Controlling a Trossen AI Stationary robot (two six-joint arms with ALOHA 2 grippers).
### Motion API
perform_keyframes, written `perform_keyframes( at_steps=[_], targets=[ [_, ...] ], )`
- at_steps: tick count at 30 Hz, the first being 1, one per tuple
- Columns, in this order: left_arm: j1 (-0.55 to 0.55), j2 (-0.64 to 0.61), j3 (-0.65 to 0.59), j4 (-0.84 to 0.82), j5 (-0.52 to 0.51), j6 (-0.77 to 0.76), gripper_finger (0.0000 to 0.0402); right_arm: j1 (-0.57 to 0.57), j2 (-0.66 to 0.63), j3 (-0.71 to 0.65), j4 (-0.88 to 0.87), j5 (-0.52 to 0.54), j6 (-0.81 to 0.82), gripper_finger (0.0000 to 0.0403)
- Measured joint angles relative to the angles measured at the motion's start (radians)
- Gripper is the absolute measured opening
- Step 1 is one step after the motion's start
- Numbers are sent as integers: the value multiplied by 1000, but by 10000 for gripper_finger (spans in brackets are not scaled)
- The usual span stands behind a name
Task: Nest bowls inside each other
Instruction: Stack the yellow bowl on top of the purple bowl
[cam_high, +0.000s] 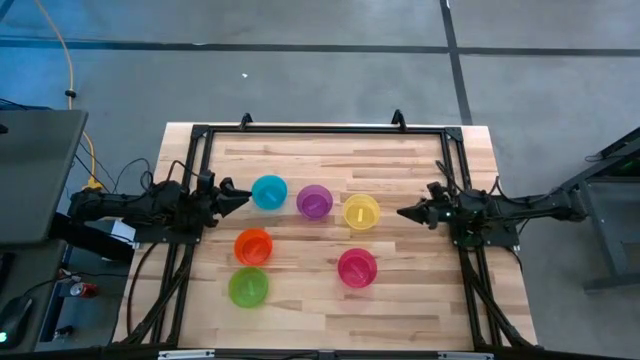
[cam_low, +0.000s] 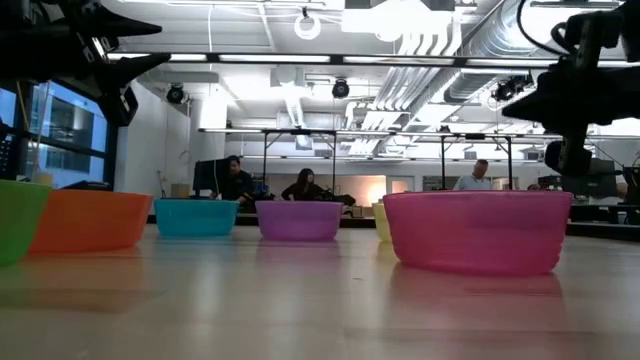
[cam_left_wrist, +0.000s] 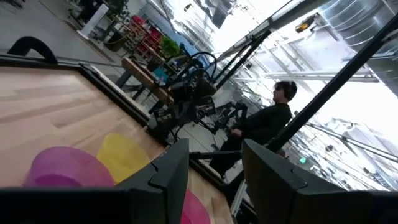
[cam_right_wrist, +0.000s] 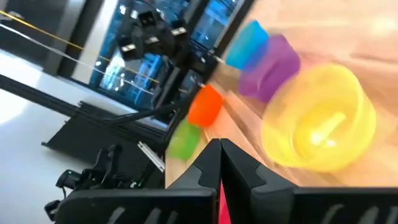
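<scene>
Six translucent bowls stand apart on their bases on the wooden table: blue (cam_high: 269, 191), purple (cam_high: 314, 201) and yellow (cam_high: 361, 211) in a far row, orange (cam_high: 253, 245), green (cam_high: 248, 287) and pink (cam_high: 357, 267) nearer. My left gripper (cam_high: 243, 197) hovers open just left of the blue bowl, above the table. Its wrist view looks past the open fingers (cam_left_wrist: 214, 168) at the purple (cam_left_wrist: 62, 168) and yellow (cam_left_wrist: 124, 155) bowls. My right gripper (cam_high: 403, 213) is shut and hangs right of the yellow bowl (cam_right_wrist: 320, 118). Neither touches a bowl.
A black metal frame (cam_high: 320, 130) runs along the table's far, left and right edges. It runs along the near edge (cam_high: 320, 320) too. The low view shows the bowls in a line, with pink (cam_low: 475, 230) closest, and people sitting in the room behind.
</scene>
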Motion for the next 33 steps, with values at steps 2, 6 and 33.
perform_keyframes(
  at_steps=[2,6,33],
  targets=[
    [0,0,0,0,0,-8,136,-6,26,0,-1,-41,27,0],
    [0,0,0,0,39,-82,136,-13,70,24,19,-127,52,0],
    [3,31,0,22,103,133,136,-20,648,674,-520,141,-540,94]
  ],
)
